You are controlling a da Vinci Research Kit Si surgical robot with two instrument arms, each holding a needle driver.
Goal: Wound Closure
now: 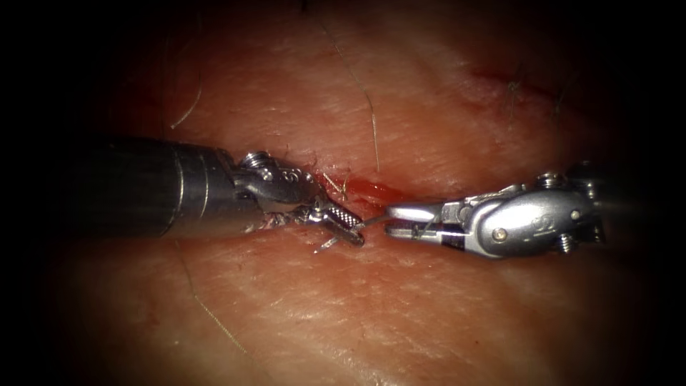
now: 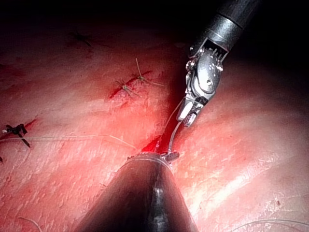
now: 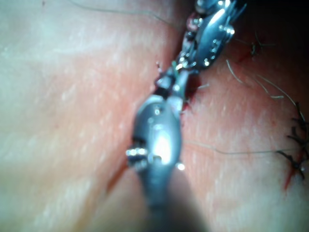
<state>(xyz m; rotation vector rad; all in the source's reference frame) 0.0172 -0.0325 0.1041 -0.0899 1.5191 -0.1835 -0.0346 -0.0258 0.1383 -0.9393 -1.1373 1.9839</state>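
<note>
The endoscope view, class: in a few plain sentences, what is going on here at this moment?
Two tools meet tip to tip over the cut in the tissue, where red fluid has pooled. The left tool comes in from the picture's left, the right tool from the right. The thin curved needle spans the small gap between their tips, just above the cut; which tool has hold of it is hard to tell. Thread trails across the tissue above.
</note>
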